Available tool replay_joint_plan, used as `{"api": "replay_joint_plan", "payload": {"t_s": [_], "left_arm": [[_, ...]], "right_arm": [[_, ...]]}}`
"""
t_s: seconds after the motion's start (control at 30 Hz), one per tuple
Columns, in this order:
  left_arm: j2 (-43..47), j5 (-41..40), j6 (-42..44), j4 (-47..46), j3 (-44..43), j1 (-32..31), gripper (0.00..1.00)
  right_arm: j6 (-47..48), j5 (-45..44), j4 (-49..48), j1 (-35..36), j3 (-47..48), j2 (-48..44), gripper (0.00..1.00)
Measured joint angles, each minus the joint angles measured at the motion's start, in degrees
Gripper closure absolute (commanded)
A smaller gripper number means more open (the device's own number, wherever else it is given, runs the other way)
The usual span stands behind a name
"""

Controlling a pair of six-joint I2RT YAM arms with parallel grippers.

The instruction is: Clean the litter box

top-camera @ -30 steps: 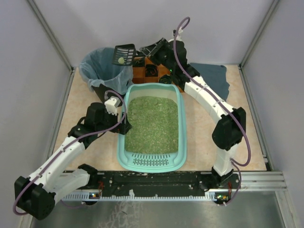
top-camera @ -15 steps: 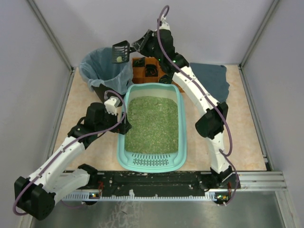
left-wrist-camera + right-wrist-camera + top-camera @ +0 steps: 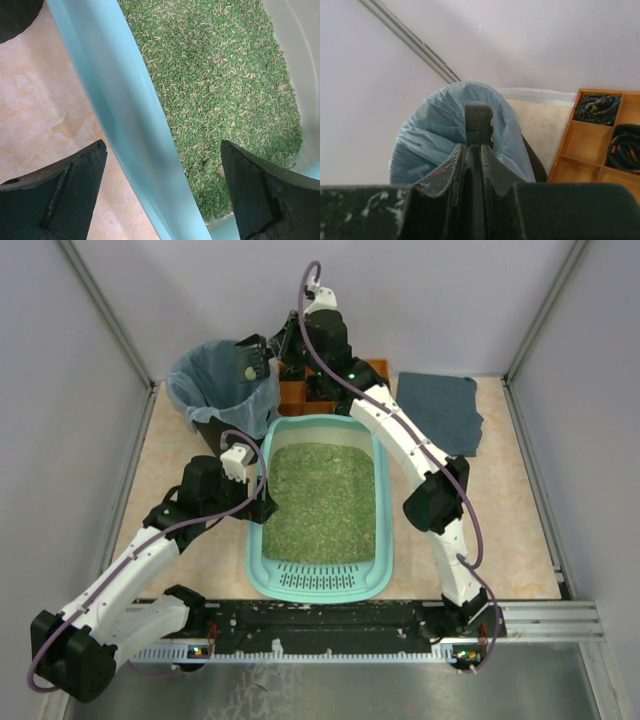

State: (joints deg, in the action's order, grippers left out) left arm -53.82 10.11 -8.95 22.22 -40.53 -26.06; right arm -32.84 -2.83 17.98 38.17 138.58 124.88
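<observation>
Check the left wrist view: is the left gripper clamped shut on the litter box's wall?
No, the left gripper is open, its fingers spread wide on either side of the litter box wall.

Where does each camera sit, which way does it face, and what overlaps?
Top external: above, behind the bases, looking down; both arms show.
Left wrist: looks down past the open left gripper onto the litter box wall.
Right wrist: looks along the right gripper, shut on the scoop, toward the bin.
Shared: top external shows both litter box and bin.
</observation>
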Motion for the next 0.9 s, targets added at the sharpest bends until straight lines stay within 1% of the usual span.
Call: {"api": "replay_joint_plan", "payload": {"t_s": [0.17, 0.43, 0.53, 0.63, 0.73, 0.8, 0.9], "left_arm": [[0.0, 0.0, 0.0, 0.0, 0.0, 0.0, 0.0], [0.0, 0.0, 0.0, 0.0, 0.0, 0.0, 0.0], [0.0, -0.1, -0.1, 0.0, 0.0, 0.0, 0.0], [0.2, -1.0, -0.5, 0.1, 0.0, 0.0, 0.0], [0.8, -2.9, -1.3, 0.1, -0.1, 0.0, 0.0], [1.2, -4.1, -1.6, 0.1, -0.5, 0.0, 0.0], [1.3, -5.4, -1.6, -0.3, -1.7, 0.0, 0.0]], "right_arm": [[9.2, -2.9, -1.5, 2.7, 0.2, 0.5, 1.0], [28.9, -9.7, -7.0, 9.0, 0.3, 0.5, 1.0], [32.5, -10.7, -8.6, 10.3, 0.3, 0.5, 1.0], [34.6, -11.4, -9.9, 11.0, 0.3, 0.5, 1.0], [34.6, -11.5, -10.2, 11.2, 0.0, 0.2, 1.0], [33.6, -11.5, -10.4, 11.2, -1.5, -0.8, 1.0], [31.1, -11.2, -11.6, 11.2, -6.6, -4.5, 1.0]]}}
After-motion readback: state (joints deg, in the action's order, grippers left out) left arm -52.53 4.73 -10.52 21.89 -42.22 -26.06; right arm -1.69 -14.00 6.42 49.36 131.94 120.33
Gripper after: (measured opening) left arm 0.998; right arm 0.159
